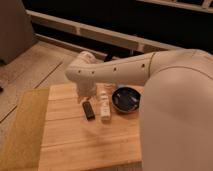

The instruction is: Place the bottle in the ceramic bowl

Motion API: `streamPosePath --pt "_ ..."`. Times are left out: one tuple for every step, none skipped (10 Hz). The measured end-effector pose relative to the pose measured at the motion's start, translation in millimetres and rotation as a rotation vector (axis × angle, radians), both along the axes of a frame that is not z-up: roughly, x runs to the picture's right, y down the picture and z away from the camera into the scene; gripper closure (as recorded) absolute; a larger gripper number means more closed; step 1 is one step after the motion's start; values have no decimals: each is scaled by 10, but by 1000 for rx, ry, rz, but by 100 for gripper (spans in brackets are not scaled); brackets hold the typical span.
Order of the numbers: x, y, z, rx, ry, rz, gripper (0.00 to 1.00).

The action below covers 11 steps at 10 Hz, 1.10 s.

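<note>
Camera view: claw [88, 94] hangs under the wrist, mostly hidden, gripping nothing I can see. Bottle [104, 106] lies on the worktop [75, 142], at 9 o'clock of ceramic bowl [126, 99], claw at its 10 o'clock.

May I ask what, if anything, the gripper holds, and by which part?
Cannot be told: the gripper hangs behind the bar, mostly hidden by the arm. The bottle lies free on the table beside the bowl.
</note>
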<state>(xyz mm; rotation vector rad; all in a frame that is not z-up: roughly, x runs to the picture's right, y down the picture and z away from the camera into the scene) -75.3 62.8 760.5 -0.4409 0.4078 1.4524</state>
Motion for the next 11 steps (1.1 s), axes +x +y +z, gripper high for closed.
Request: streamPosePath --pt "141 65 98 -13 26 19 35" --pt "243 103 177 -23 45 31 35" --pt "313 124 234 -31 58 40 35" --pt "397 149 316 -42 75 51 35" --pt "467 181 405 -57 90 55 35" --pt "489 219 465 -74 97 55 35" --pt "491 259 526 -91 102 51 35" --pt "477 309 586 -112 107 40 35" --pt "469 357 637 -132 116 23 35" --pt "471 397 671 -153 123 14 35" --pt "510 444 728 -177 138 1 35"
